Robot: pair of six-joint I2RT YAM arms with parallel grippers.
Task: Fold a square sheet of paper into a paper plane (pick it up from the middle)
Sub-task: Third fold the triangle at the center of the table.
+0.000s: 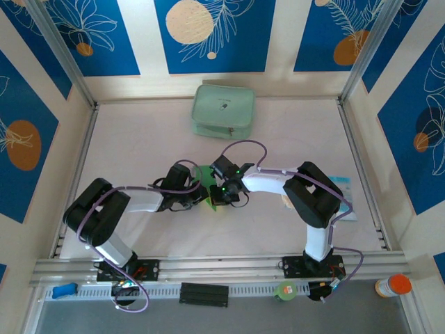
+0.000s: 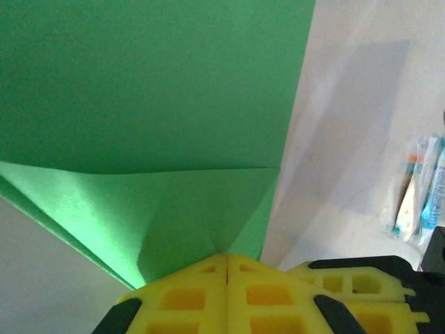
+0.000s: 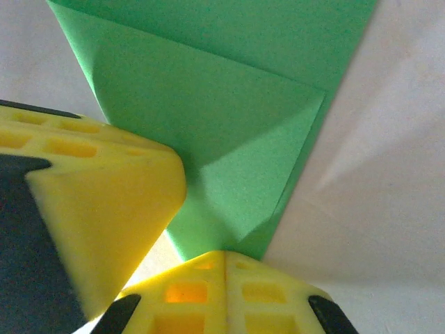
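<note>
Pinching one green sheet (image 2: pixel 153 97) are two pairs of jaws

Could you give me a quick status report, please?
Left gripper shut on green paper sheet. Right gripper shut on it too. Sheet partly folded, mid-table. Mint pouch at back, apart.

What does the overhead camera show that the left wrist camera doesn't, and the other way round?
Overhead: the left arm and right arm meeting mid-table, with a mint pouch behind them. Left wrist: a folded corner flap with its crease, and the left gripper shut on the edge of the green paper. Both: the green paper and the pale table.
</note>
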